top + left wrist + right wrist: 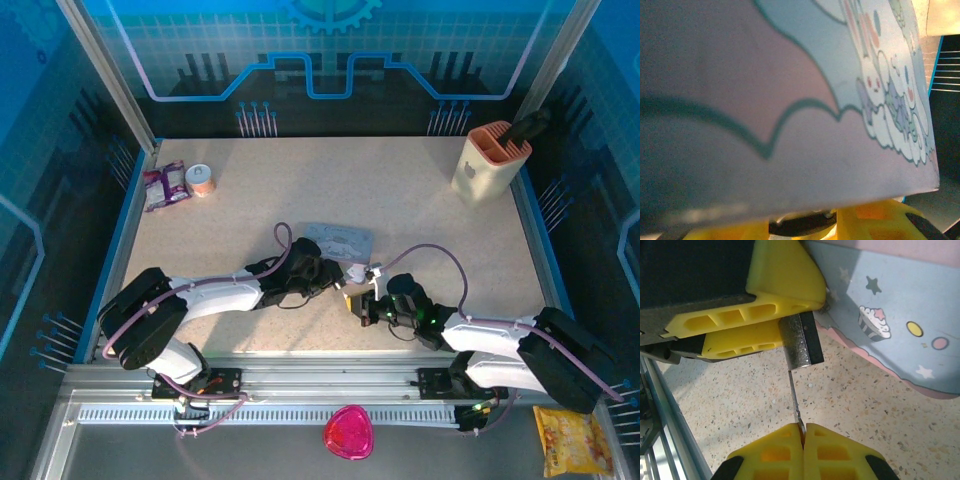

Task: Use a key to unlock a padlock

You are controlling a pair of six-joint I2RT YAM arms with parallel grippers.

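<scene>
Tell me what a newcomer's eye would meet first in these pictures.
Mid-table, the two grippers meet: the left gripper clamps the padlock, and the right gripper pinches the thin key up against its base. The pale blue cartoon tin lies just beyond them.

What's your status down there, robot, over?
Left end effector shut on padlock. Right end effector shut on key, its tip at the padlock's base. Cartoon tin close behind, not blocking.
</scene>
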